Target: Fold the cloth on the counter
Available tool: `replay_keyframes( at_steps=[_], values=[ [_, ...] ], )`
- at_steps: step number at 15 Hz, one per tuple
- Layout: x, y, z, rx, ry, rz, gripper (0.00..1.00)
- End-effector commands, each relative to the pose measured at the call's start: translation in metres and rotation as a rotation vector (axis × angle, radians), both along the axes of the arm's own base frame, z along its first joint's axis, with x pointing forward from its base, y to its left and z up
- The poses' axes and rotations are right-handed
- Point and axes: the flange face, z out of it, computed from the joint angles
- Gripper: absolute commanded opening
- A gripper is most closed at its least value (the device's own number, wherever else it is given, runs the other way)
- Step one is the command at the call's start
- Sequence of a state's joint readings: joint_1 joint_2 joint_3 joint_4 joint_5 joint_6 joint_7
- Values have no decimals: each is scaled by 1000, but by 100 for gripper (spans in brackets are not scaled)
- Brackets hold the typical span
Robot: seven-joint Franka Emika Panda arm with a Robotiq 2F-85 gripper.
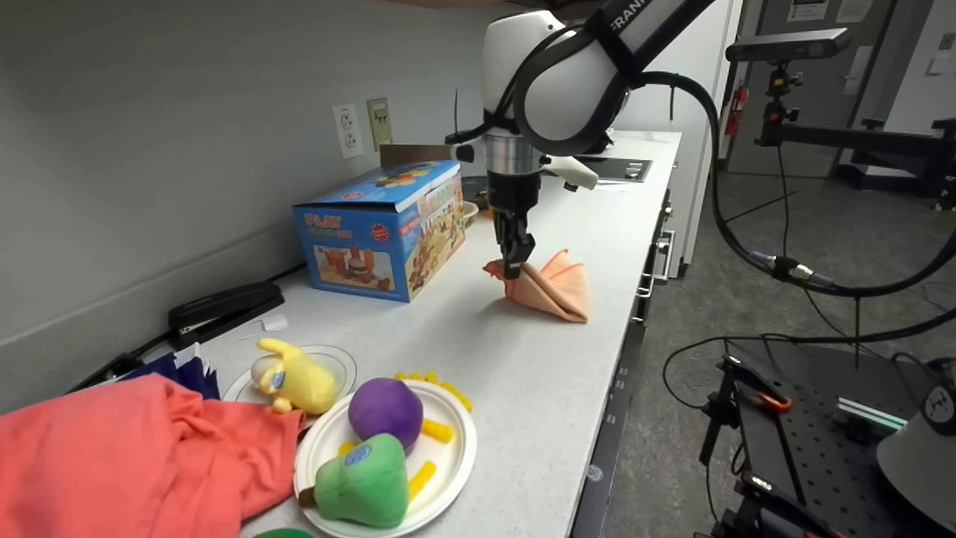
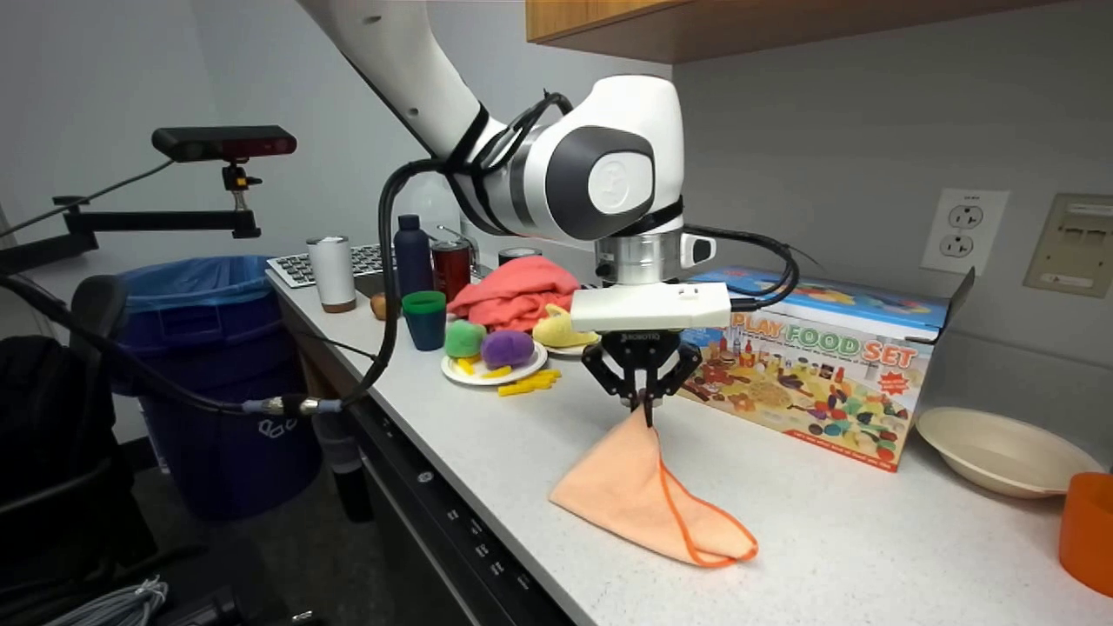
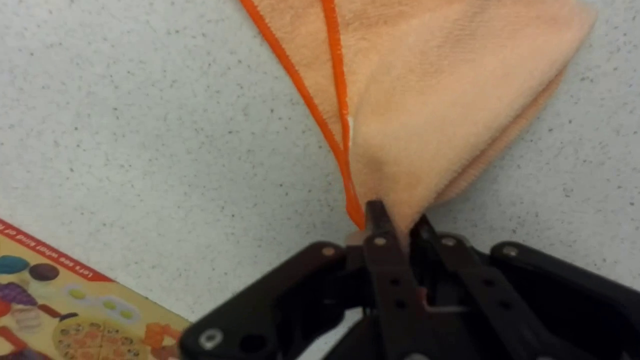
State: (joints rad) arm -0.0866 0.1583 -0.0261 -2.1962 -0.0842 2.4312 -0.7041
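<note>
Cloth sits on the counter, between the toy box and the counter's front edge, near the toy box but apart from it. Peach fabric, orange edging, doubled over on itself; one end stands up in a peak, the lower part rests on the counter. Gripper points straight down beside the toy box, pinching the raised end of the cloth; both exterior views and the wrist view show fabric at the fingertips. In the wrist view two orange edges run together right by the fingertips; a printed face of the toy box shows too, apart from the cloth.

Other stuff, going by the toy box: black stapler near one end of it, close to the wall. Farther off that same end, paper plate with purple plush and green plush side by side, plus yellow sticks, some lying off the plate just beside it. Yellow plush just beside the plate, nearer the toy box. Coral fabric heap well apart from the toy box, past the stapler. Pale bowl just beside the toy box's opposite end; orange cup farther from the toy box than the bowl.
</note>
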Motion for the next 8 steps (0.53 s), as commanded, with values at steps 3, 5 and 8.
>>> replay_keyframes(
  at_steps=[3, 5, 8],
  values=[
    [8, 7, 8, 10, -63, 42, 62],
    [7, 9, 13, 15, -68, 33, 77],
    [3, 10, 22, 23, -63, -1, 98]
  ],
)
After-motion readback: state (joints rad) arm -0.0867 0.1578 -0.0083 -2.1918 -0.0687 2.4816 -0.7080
